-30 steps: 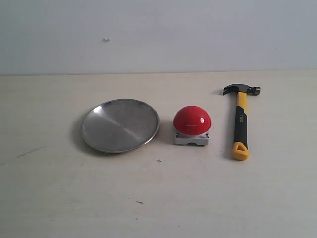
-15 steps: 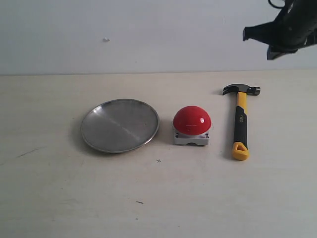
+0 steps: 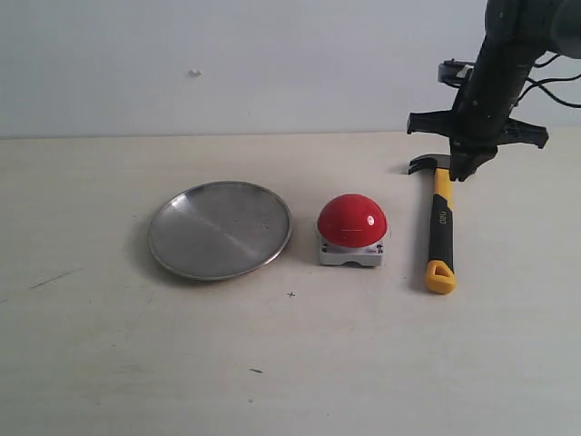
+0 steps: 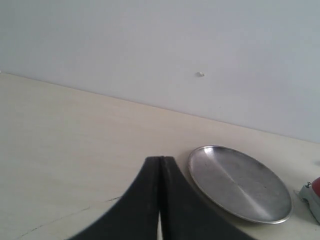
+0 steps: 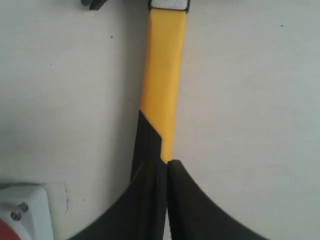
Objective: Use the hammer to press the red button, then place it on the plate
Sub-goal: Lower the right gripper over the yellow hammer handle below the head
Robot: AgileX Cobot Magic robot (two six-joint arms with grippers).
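The hammer [image 3: 441, 227] lies flat on the table at the right, with its dark head away from the camera and its yellow loop towards it. The red button [image 3: 351, 220] on its grey base sits left of the hammer. Further left rests the silver plate [image 3: 221, 229]. My right gripper [image 3: 463, 170] hangs just over the hammer's head end, just starting to open, with nothing held. In the right wrist view its tips [image 5: 167, 162] lie over the yellow handle [image 5: 164, 75], and a corner of the button's base [image 5: 22, 210] shows. The left gripper [image 4: 161, 159] is shut and empty, short of the plate [image 4: 240, 182].
The pale wooden tabletop [image 3: 290, 363] ends against a white wall [image 3: 227, 64] at the back. Cables trail from the right arm [image 3: 508, 54] at the upper right. Small dark specks mark the table in front of the button.
The right arm came into the exterior view from the upper right and dropped until its slightly open gripper hangs over the hammer's head. Hammer, button and plate have not moved.
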